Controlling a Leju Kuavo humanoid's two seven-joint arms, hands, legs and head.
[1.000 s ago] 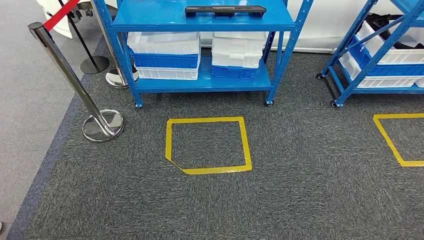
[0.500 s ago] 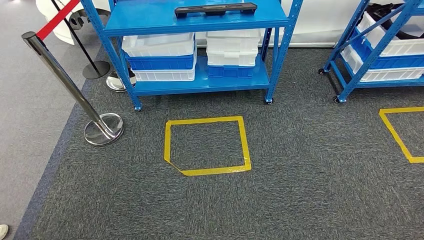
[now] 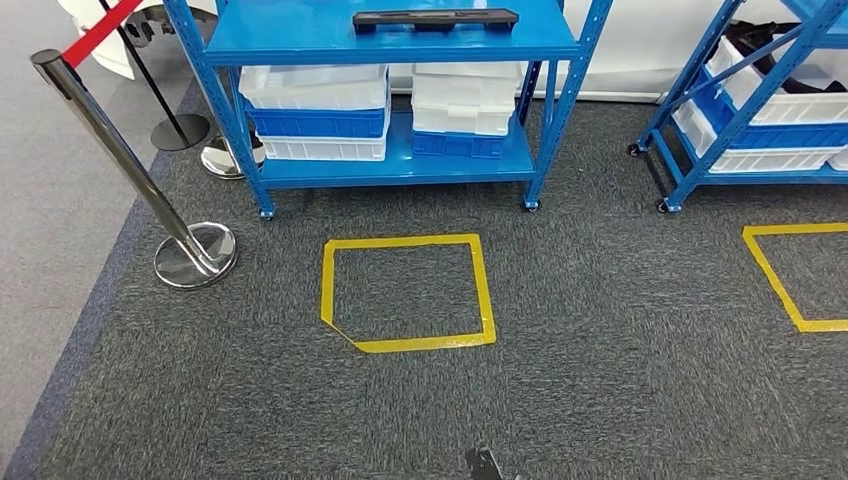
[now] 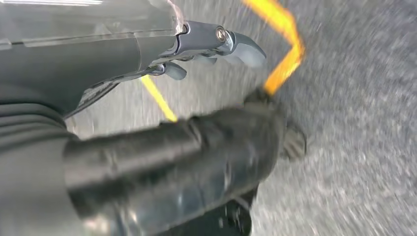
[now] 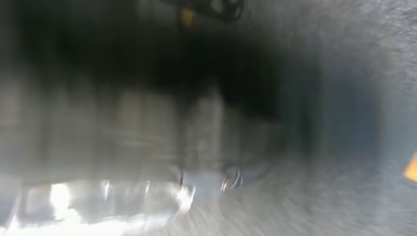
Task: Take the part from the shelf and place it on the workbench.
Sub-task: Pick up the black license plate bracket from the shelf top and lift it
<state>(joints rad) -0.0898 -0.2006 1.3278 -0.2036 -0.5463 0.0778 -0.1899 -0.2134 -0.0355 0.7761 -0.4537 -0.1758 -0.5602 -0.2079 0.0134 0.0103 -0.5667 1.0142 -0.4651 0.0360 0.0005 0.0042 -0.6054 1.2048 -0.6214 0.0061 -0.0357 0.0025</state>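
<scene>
Part (image 3: 435, 19): long flat black piece on top level of the blue shelf (image 3: 400, 165), w/ its long axis running left-right across the head view, parallel to shelf's front edge, lying flat. No label or writing readable on it. Lower shelf level holds stacked bins (image 3: 315, 110), white over blue, two stacks side by side. A 2nd blue shelf (image 3: 745, 120) stands well apart to the right, w/ more white/blue bins.

Floor: dark grey carpet (image 3: 620, 380), yellow tape square (image 3: 405, 292) just in front of the shelf, another tape outline (image 3: 790, 275) at right edge. Chrome stanchion (image 3: 150, 185) w/ red belt stands left of the shelf.

Left hand (image 4: 206, 49): fingers apart, holding nothing, above the carpet near yellow tape. Right hand: right wrist view too blurred, can't tell its state.
</scene>
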